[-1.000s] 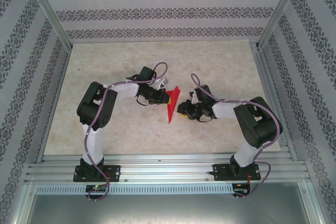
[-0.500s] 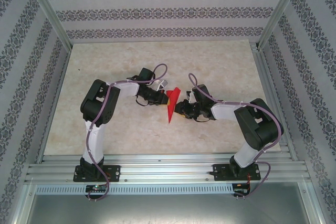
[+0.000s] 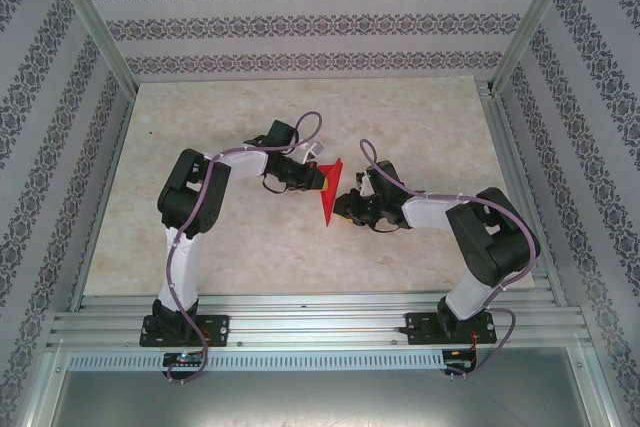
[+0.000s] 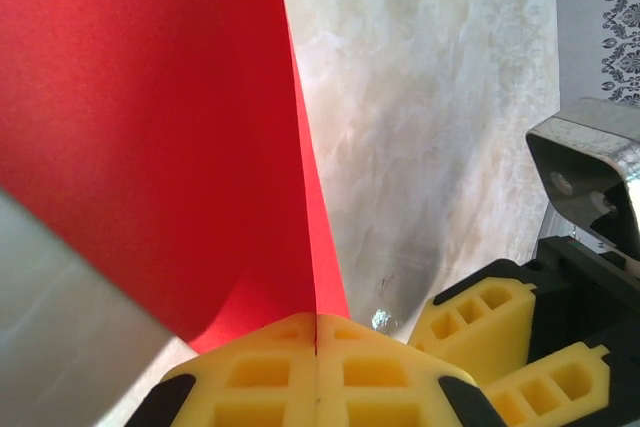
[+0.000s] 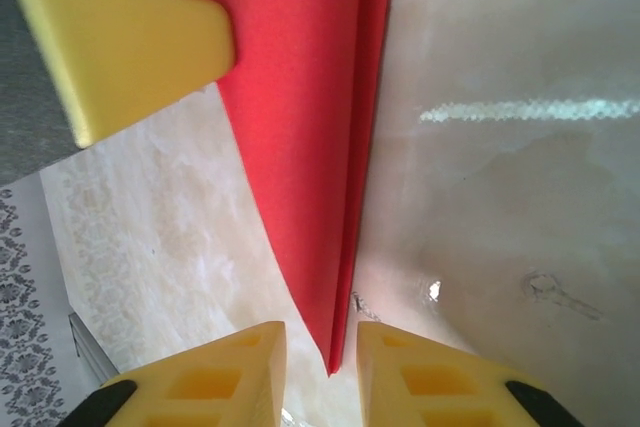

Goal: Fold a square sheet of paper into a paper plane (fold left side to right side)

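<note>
The square sheet of paper [image 3: 330,194] is bright red and folded into a long narrow wedge, its point toward the near edge. It stands on edge over the middle of the table. My left gripper [image 3: 318,179] is shut on its upper left part. In the left wrist view the yellow fingers [image 4: 250,372] press together on the paper [image 4: 170,137]. My right gripper [image 3: 343,209] is at the wedge's lower right. In the right wrist view its jaws [image 5: 320,352] are open, with the paper's [image 5: 310,127] pointed tip between them and a small gap on each side.
The tabletop [image 3: 400,117] is pale and marbled, with patterned walls on three sides. Aluminium rails [image 3: 320,312] run along the near edge and hold both arm bases. The right gripper's yellow fingers [image 4: 480,312] show close beside the left one.
The left gripper has carried the paper slightly away from the near edge. The right gripper has barely moved at the paper's tip, and its jaws have narrowed.
</note>
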Controlling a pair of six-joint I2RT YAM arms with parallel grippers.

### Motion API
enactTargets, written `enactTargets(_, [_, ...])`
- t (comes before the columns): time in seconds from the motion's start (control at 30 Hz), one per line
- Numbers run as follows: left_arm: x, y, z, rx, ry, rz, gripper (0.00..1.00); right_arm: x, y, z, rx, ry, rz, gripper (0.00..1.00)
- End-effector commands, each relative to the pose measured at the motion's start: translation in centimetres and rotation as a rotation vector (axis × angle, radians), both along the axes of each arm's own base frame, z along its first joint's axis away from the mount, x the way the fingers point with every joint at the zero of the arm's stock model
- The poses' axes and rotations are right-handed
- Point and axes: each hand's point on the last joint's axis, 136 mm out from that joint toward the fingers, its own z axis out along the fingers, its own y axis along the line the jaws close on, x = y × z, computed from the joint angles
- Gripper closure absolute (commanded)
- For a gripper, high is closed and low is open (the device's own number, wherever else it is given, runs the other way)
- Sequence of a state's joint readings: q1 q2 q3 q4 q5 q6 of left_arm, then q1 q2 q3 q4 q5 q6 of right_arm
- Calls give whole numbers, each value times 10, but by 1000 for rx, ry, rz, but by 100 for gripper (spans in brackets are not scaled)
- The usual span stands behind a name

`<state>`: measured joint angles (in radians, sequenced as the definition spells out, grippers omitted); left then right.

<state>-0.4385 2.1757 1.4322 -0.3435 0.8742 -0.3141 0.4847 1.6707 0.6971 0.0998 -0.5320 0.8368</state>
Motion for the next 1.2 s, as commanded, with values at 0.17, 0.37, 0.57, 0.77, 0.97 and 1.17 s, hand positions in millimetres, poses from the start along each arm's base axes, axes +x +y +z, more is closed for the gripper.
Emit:
enactTargets(0.17, [5, 4, -15, 17, 12, -23, 96, 7, 17, 11, 59, -36, -3, 76])
enactTargets(0.37, [8, 6, -20, 25, 18, -19, 96, 5, 18, 5, 45, -20, -9, 75])
enactTargets(0.57, [9, 11, -23, 27, 21, -15, 97, 4, -5, 0, -107, -28, -31, 74])
enactTargets(0.77, [10, 13, -24, 28, 22, -12, 97, 0, -13, -9, -235, -12, -15, 74])
enactTargets(0.97, [11, 12, -24, 27, 25, -7, 97, 2, 0, -7, -220, -21, 5, 73])
enactTargets(1.17, [12, 13, -29, 33, 32, -4, 97, 5, 10, -3, -209, -38, 21, 73])
